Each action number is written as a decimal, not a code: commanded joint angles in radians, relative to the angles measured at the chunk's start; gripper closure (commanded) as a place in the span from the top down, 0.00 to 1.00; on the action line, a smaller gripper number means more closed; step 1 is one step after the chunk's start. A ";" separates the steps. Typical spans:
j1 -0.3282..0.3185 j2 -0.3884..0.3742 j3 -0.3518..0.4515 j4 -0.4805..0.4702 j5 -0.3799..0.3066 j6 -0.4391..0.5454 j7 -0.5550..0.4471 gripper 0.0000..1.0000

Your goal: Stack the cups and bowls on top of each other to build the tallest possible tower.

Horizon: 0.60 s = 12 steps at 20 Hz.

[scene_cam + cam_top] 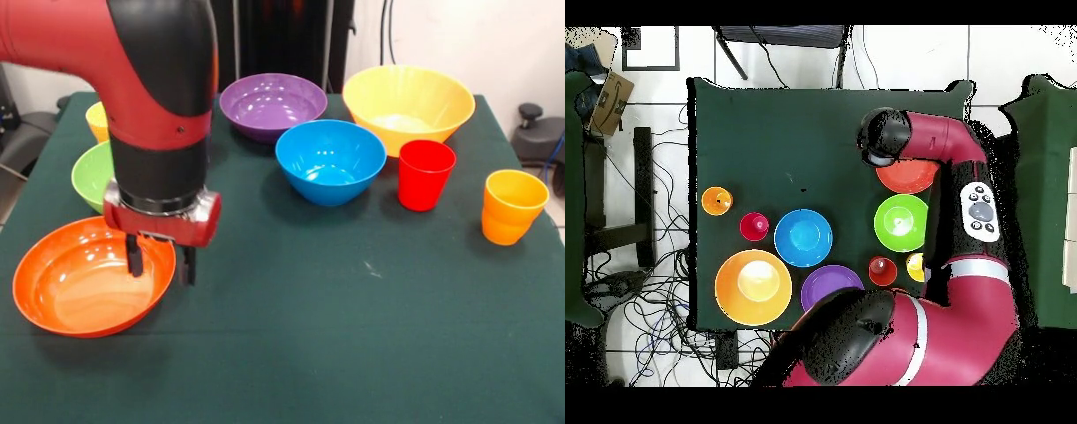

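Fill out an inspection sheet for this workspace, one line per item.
Surface: dark green tablecloth, flat.
Bowls: wide orange bowl, green bowl, purple bowl, blue bowl and yellow bowl, all upright and separate.
Cups: red cup and amber-yellow cup upright, unstacked; a yellow cup mostly hidden by the arm.
Clutter: nothing seen on the table.
Tool: tool open, empty, over the wide orange bowl's rim.
Cables: tangled cables on the floor.
Surroundings: cardboard box beside the table.
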 commanded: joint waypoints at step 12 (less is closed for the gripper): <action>0.009 0.029 0.098 0.036 -0.139 -0.017 -0.274 1.00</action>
